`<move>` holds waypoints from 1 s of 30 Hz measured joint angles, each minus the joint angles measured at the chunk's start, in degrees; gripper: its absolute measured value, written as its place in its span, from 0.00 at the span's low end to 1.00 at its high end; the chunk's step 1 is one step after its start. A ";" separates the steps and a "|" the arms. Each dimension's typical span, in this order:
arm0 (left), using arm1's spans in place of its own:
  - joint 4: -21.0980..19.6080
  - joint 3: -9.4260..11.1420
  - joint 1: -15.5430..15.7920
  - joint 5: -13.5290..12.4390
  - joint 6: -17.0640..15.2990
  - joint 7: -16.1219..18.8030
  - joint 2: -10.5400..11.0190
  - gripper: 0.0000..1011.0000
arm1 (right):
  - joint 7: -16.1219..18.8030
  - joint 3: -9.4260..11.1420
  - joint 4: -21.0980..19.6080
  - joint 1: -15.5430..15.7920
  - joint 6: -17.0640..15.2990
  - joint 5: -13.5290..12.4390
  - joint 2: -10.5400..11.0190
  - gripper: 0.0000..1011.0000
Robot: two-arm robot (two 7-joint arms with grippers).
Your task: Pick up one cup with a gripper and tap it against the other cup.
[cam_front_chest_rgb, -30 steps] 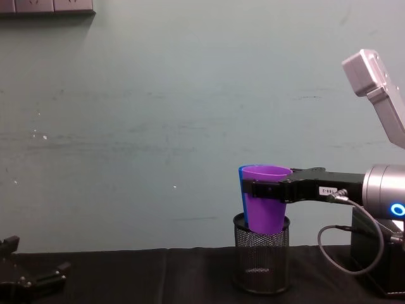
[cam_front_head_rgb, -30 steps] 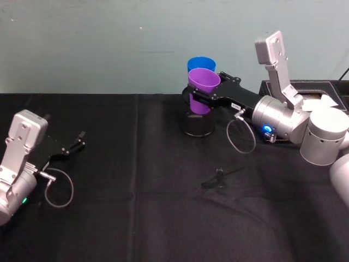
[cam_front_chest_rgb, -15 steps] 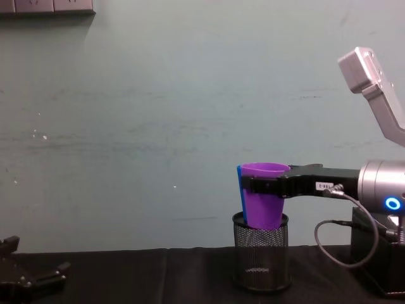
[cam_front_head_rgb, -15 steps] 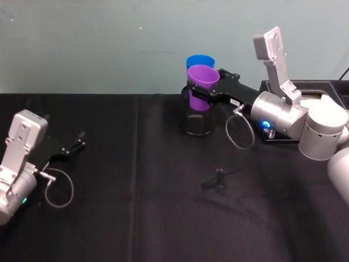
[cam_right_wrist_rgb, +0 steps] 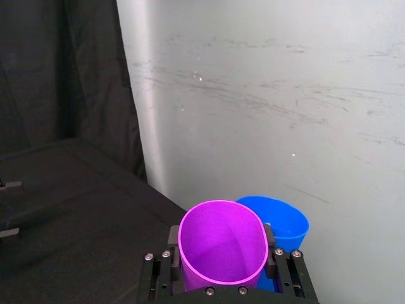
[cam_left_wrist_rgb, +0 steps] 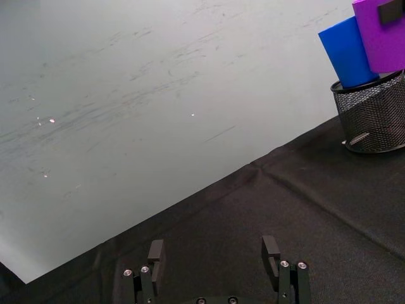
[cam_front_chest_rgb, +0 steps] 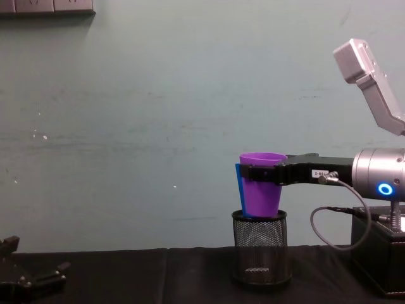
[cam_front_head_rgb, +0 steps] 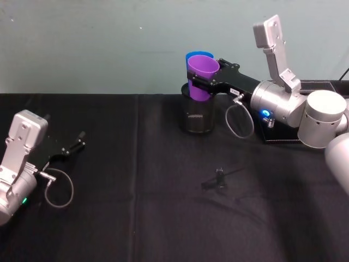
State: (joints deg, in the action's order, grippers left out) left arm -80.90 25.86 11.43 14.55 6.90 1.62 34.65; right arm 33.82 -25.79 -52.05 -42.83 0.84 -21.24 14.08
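The purple cup (cam_front_head_rgb: 203, 76) is held upright by my right gripper (cam_front_head_rgb: 205, 83), which is shut on its sides just below the rim. In the chest view the purple cup (cam_front_chest_rgb: 261, 188) hangs with its base level with the rim of the black mesh holder (cam_front_chest_rgb: 261, 252). The blue cup (cam_front_head_rgb: 195, 56) stands in the holder right behind it, close against its side. The right wrist view shows the purple cup (cam_right_wrist_rgb: 221, 244) between the jaws with the blue cup (cam_right_wrist_rgb: 283, 218) beside it. My left gripper (cam_front_head_rgb: 73, 147) is held open above the cloth at the far left.
A black cloth (cam_front_head_rgb: 136, 218) covers the table in front of a pale green wall. A black box (cam_front_chest_rgb: 380, 259) stands at the right under my right arm. A small black object (cam_front_head_rgb: 219, 177) lies on the cloth in front of the mesh holder (cam_front_head_rgb: 198, 114).
My right gripper has lifted the purple cup up out of the mesh holder and slightly toward the wall. The blue cup stays in the holder. The left arm has not moved.
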 joint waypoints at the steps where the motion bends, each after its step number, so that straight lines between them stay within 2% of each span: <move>1: 0.00 0.00 0.00 0.00 0.00 0.00 0.00 0.99 | 0.10 0.09 0.21 -0.15 0.00 -0.04 -0.07 0.72; 30: 0.00 0.00 0.00 0.00 0.00 0.00 0.00 0.99 | 0.09 0.02 -0.07 0.02 0.05 -0.11 0.05 0.72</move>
State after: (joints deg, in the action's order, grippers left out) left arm -80.90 25.86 11.43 14.55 6.91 1.62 34.65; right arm 33.91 -25.77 -52.12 -42.81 0.88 -21.35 14.14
